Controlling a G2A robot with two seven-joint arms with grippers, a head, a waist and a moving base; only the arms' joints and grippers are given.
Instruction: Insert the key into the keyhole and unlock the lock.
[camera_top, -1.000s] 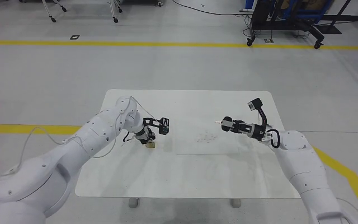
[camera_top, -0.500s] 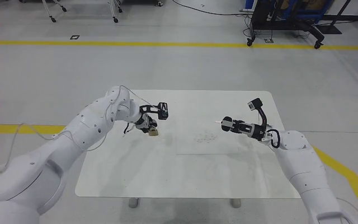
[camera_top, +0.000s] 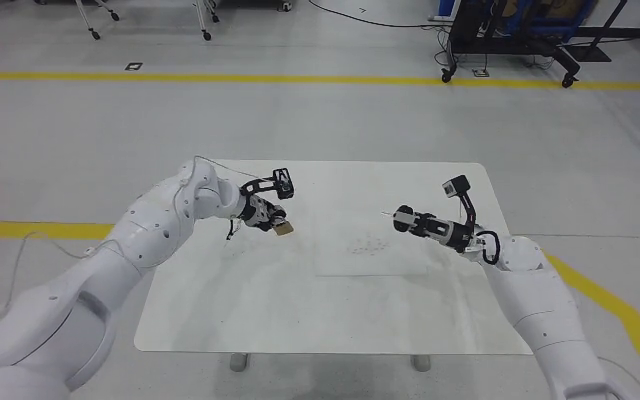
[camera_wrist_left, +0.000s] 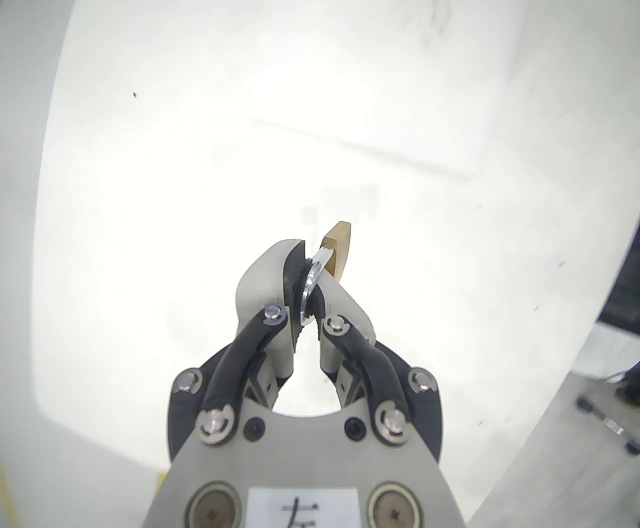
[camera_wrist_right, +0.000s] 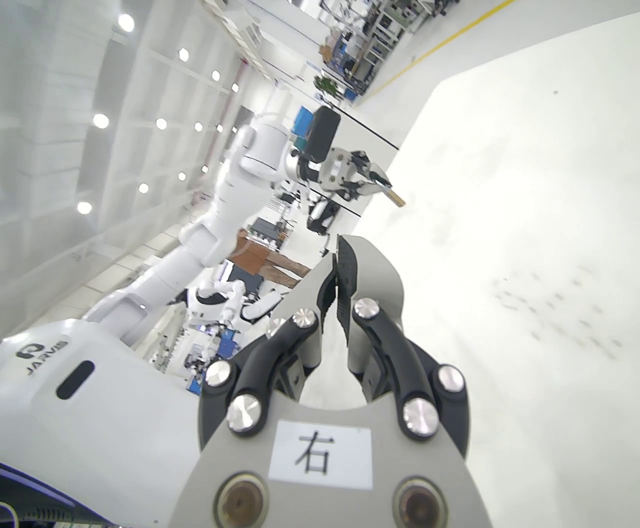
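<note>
Our left pincer (camera_wrist_left: 314, 274) is clamping the lock (camera_wrist_left: 342, 246) over the left of the table (camera_top: 330, 310); our right pincer (camera_wrist_right: 341, 248) (tips together) is pinching the key (camera_top: 386, 213).

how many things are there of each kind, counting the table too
brass padlock with a silver shackle: 1, shackle clamped in the left gripper's jaws
thin silver key: 1, sticking out of the right gripper's shut jaws
white table: 1
total: 3
</note>
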